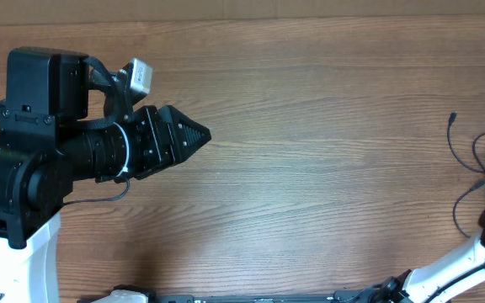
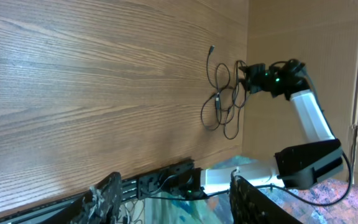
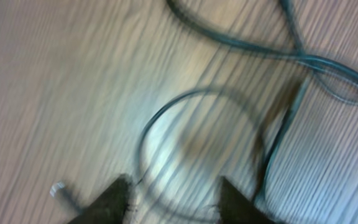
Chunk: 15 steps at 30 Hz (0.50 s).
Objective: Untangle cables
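Cables (image 2: 219,101): thin black cords, loosely looped, at 3 o'clock on the wood-grain table (image 1: 310,185). We see left gripper (image 2: 176,196) jaws apart, empty; right gripper (image 3: 173,196) jaws apart above a round loop.

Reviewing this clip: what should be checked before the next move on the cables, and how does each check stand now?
1. Left pincer open and empty: ok.
2. Right pincer open over the cables: ok.
3. Cables lying apart: not ok, loops cross.
4. Right wrist view sharp: not ok, blurred.
5. Strand between the right pincer's fingers: cannot tell.
6. Left pincer near the cables: not ok, far across the table.
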### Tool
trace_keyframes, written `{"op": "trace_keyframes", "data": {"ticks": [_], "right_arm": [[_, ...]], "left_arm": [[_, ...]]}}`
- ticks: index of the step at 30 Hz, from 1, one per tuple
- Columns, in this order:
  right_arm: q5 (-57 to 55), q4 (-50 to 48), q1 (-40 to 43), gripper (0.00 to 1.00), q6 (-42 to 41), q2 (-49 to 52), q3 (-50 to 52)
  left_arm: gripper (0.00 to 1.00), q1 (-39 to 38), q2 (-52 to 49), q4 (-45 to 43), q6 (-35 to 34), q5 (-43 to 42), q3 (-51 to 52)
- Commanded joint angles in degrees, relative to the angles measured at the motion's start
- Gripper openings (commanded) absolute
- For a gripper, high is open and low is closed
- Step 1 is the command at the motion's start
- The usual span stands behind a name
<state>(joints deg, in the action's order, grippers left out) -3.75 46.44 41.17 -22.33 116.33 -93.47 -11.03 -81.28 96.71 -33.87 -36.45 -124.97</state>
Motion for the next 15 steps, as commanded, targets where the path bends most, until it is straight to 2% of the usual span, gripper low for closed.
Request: {"op": "trace_keyframes", "data": {"ticks": [1,5,10,15], "right_arm": [[2.16,4.17,-2.38,0.19,-4.46,-2.62,-1.01],[2.16,11.17,-4.63,0.04,-11.19,-2.32,-0.22],[2.12,16.24,-6.62,0.04,-15.43,-2.32,1.68],[-0.28,15.30,-6.95,0.04,-15.41,-2.32,6.78]], "left_arm": [[0.56,0.13,0.00,0.09,2.49,-0.61,0.09],[0.56,0.13,0.00,0.09,3.61,-0.61,0.09],[0.56,0.13,0.00,0.09,5.09,-0.61,0.09],[0.56,0.13,0.00,0.09,5.62,-0.61,0.09]]}}
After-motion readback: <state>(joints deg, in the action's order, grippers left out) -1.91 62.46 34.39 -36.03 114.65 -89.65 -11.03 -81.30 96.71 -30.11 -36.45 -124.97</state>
